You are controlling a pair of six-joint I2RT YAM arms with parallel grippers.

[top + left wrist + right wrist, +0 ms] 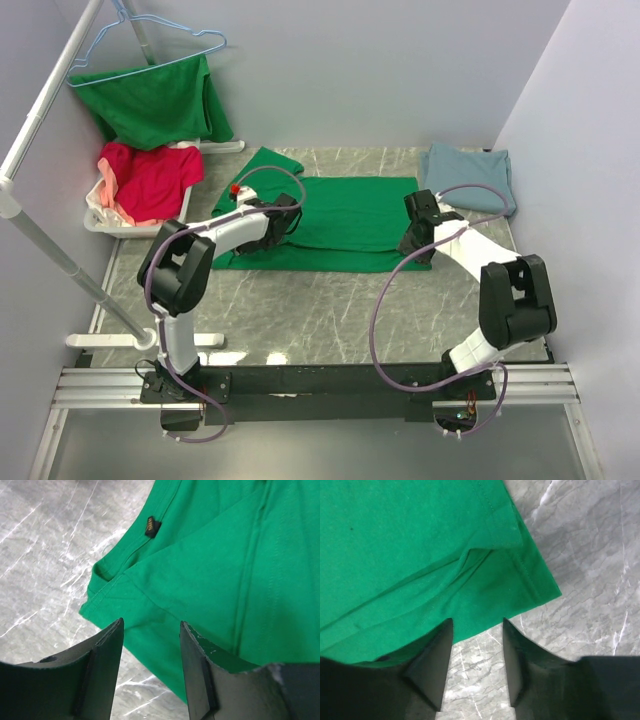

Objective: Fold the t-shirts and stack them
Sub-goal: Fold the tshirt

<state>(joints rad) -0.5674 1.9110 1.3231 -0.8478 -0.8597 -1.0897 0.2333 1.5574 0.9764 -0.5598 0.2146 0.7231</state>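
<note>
A bright green t-shirt (350, 215) lies spread flat on the marble table, one sleeve sticking out at its far left. My left gripper (278, 222) hovers low over its left part, jaws open. In the left wrist view the left gripper (151, 622) straddles the folded green hem (165, 605), near a small dark label (152, 526). My right gripper (415, 235) is at the shirt's near right corner. The right wrist view shows the right gripper (477, 621) open, fingertips at the edge of the green cloth (420, 555). A folded blue-grey t-shirt (470, 178) rests at the back right.
Another green t-shirt (155, 100) hangs on a blue hanger (150, 45) from a white rack at the back left. Red and pink t-shirts (150, 180) fill a white basket (100, 222) below it. The rack's slanted pole (60, 255) and foot cross the left side. Bare marble (320, 310) lies in front.
</note>
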